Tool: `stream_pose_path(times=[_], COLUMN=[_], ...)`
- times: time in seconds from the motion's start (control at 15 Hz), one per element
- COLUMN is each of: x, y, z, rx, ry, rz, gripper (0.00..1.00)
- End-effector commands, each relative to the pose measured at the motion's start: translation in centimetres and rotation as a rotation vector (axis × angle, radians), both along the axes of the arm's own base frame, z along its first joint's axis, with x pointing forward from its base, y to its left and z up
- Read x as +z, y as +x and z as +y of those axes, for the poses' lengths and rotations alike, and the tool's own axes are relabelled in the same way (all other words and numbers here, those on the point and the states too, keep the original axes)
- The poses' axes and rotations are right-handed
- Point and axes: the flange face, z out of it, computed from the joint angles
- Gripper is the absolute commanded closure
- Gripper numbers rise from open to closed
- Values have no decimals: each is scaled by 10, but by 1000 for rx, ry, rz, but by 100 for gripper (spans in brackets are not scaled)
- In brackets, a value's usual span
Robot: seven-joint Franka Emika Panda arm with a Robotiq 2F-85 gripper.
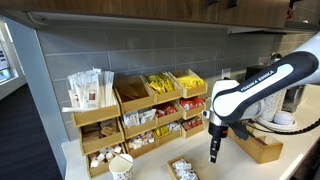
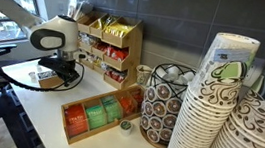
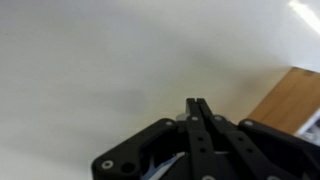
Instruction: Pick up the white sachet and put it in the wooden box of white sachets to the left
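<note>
The small low wooden box of white sachets [image 1: 183,168] sits at the counter's front edge, in front of the tiered organizer. My gripper [image 1: 212,155] points straight down over the counter, just to the right of that box and a little above the surface. It also shows in an exterior view [image 2: 62,73] and in the wrist view [image 3: 197,104]. Its fingers are pressed together and I see nothing sticking out between the tips. No loose white sachet shows on the counter; in the wrist view only bare counter lies under the fingertips.
A tall tiered wooden organizer [image 1: 140,115] full of packets stands against the wall. The edge of the small box of white sachets shows in the wrist view [image 3: 295,100]. A long tray [image 2: 98,115], pod holder [image 2: 164,103] and cup stacks [image 2: 213,113] stand beyond.
</note>
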Motion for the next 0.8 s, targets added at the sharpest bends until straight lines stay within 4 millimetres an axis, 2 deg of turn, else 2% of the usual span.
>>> stream_pose_path(times=[0.0,0.27,0.73], x=[31,49,47], y=[-22,-42,-52], z=[33,66,104], rx=[141,278,339], ry=[121,199,239], rz=[57,142,147], gripper=[99,99,99])
